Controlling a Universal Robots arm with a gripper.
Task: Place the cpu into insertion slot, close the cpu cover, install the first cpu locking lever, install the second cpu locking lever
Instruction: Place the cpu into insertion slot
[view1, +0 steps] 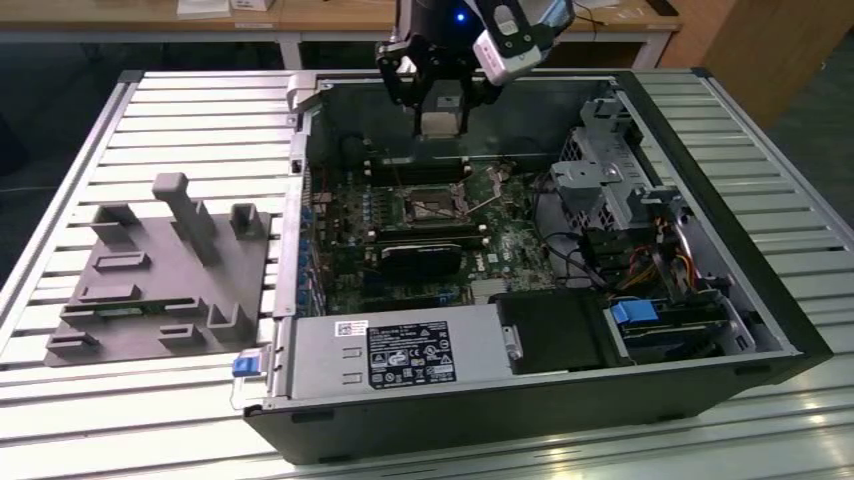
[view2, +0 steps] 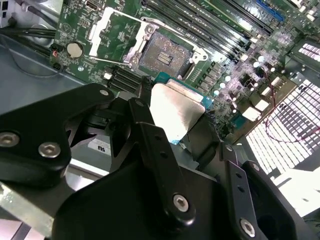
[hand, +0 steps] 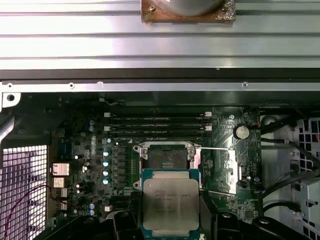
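Observation:
My gripper (view1: 441, 100) hangs over the far side of the open computer case (view1: 534, 420), shut on the cpu (view1: 441, 122). Both wrist views show the cpu (hand: 170, 202) (view2: 176, 112) as a flat silver-topped square on a green-edged carrier, pinched between two black fingers (hand: 125, 222). The insertion slot (hand: 167, 157) (view2: 162, 55) (view1: 430, 207) lies below it on the green board, bare and dark inside its metal rim. The cpu cover (hand: 224, 170) (view2: 112, 30) is swung open to one side of the slot. A thin lever rod (hand: 215, 148) runs along the cover's edge.
Long memory slots (hand: 157, 125) lie just beyond the slot. A black heatsink block (view1: 427, 262), a power supply (view1: 387, 352) and a drive cage with cables (view1: 621, 195) crowd the case. A grey fixture block (view1: 160, 270) rests on the slatted table (view1: 174, 110).

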